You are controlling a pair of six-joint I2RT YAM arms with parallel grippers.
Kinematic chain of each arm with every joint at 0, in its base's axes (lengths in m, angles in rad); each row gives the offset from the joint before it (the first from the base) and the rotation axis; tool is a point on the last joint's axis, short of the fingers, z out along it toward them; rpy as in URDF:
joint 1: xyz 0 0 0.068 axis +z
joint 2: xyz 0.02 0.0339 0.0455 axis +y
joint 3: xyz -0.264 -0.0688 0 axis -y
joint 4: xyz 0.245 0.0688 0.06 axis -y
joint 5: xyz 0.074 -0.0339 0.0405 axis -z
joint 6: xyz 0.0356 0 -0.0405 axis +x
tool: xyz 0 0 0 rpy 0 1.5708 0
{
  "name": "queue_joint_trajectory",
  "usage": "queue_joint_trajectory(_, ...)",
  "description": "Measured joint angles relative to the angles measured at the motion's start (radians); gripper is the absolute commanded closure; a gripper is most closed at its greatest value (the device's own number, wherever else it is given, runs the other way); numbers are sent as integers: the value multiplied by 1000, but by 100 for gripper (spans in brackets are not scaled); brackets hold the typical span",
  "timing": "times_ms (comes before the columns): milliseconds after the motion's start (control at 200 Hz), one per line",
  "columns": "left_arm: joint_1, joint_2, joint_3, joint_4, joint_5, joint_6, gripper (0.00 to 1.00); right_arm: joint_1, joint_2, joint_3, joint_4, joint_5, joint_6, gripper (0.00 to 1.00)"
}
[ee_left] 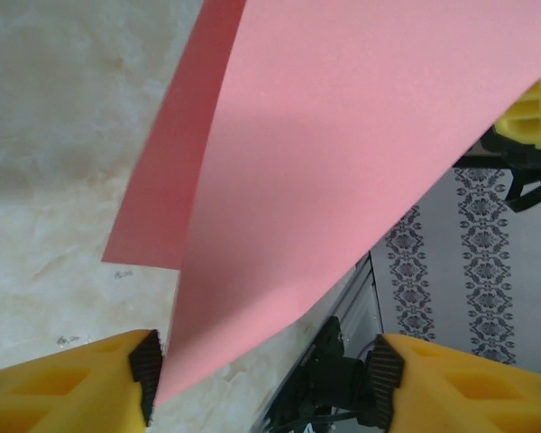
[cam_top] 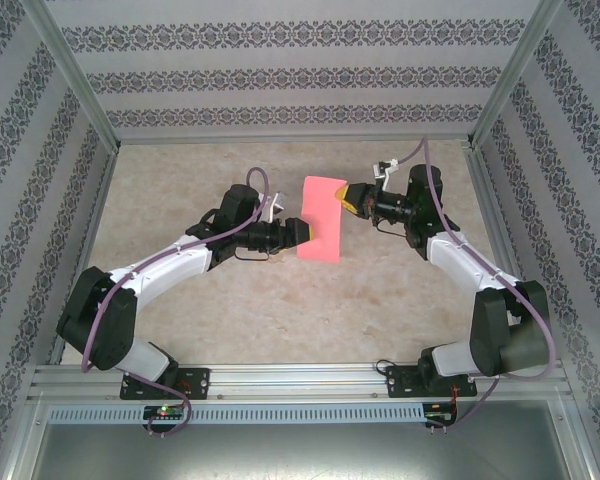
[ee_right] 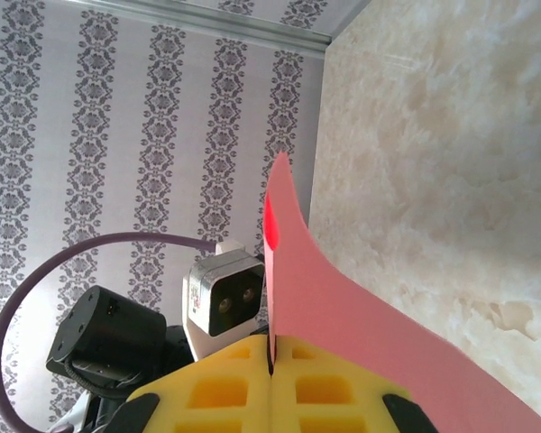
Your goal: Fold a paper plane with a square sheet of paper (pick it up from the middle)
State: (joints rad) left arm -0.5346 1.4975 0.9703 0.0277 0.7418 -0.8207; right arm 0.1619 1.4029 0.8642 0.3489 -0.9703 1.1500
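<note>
- Over the middle of the table [cam_top: 280, 310], we see the sheet of paper [cam_top: 320, 220] between the two grippers, its long side running away from the arm bases.
- We see the right gripper [cam_top: 348, 197] at the sheet's upper right corner and the left gripper [cam_top: 298, 230] at its lower left edge, so the paper spans the gap between them.
- From the right wrist view, the right gripper [ee_right: 270, 361] has its yellow fingers [ee_right: 334, 397] pressed together, pinching an edge of the sheet of paper [ee_right: 343, 307]. The paper rises straight out of the seam between them and bends off to the right.
- From the left wrist view, the left gripper [ee_left: 266, 361] stands spread, with one yellow finger [ee_left: 72, 388] at the lower left and the other at the lower right.
- The sheet of paper [ee_left: 343, 162] hangs down into that gap. Its pointed lower corner lies right against the black pad of the left-hand finger and well apart from the other finger.
- We see two layers there, a brighter one in front and a darker one behind it at the left, with the marbled table [ee_left: 45, 135] showing past them.
- We cannot tell whether any edge of the sheet touches the table.
- A bit of the right gripper [ee_left: 532, 113] shows yellow at the paper's far edge.
</note>
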Motion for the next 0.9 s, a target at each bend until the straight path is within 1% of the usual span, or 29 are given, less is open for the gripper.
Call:
queue_joint_trajectory(40,0,0,0,-2,4,2,41,-5,0,0,0,0,0,100)
queue_joint_trajectory(145,0,0,0,-13,13,7,51,-16,0,0,0,0,0,100)
queue_joint_trajectory(220,0,0,0,-16,20,8,54,-16,0,0,0,0,0,100)
queue_joint_trajectory(350,0,3,1,-19,37,9,63,-16,0,0,0,0,0,100)
queue_joint_trajectory(505,0,24,5,-29,53,11,67,-23,0,0,12,0,7,100)
queue_joint_trajectory(654,-1,55,26,-72,63,35,68,-29,0,-3,41,0,27,100)
queue_joint_trajectory(899,-1,65,40,-114,62,71,77,-29,0,-7,53,0,35,100)
